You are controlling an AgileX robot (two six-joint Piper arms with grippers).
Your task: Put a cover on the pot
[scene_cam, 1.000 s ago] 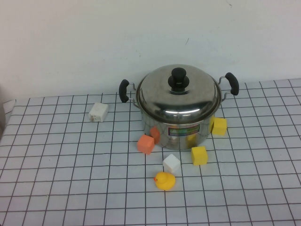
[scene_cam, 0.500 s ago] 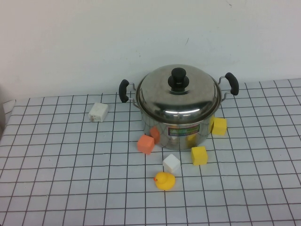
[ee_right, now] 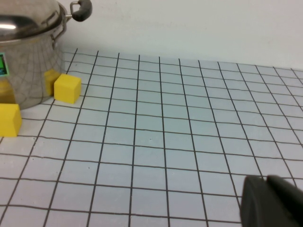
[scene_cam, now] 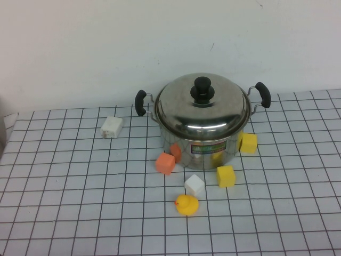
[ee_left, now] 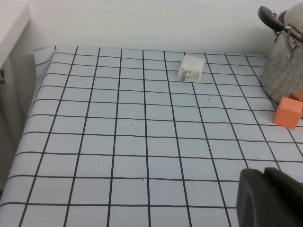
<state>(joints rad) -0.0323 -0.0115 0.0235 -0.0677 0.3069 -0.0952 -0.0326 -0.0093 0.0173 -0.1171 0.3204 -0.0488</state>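
pot (scene_cam: 205, 144) sits at the far middle of the gridded table (scene_cam: 80, 202), close to the back wall, upright. domed lid (scene_cam: 202, 106) with black knob (scene_cam: 203, 89) rests on its rim, so it's covered. black side handles stick out left and right. orange block (scene_cam: 165, 163) touches or nearly touches the pot's front left; one yellow block (scene_cam: 248, 143) just beside its right, another (scene_cam: 225, 176) near the front. white cube (scene_cam: 194, 185) and yellow duck (scene_cam: 186, 205) further front. white block (scene_cam: 111, 127) well off to the left. left gripper (ee_left: 270, 198) and right gripper (ee_right: 272, 203) each show only a dark edge in their wrist views, low over bare table, away from the pot; both are together, holding nothing.
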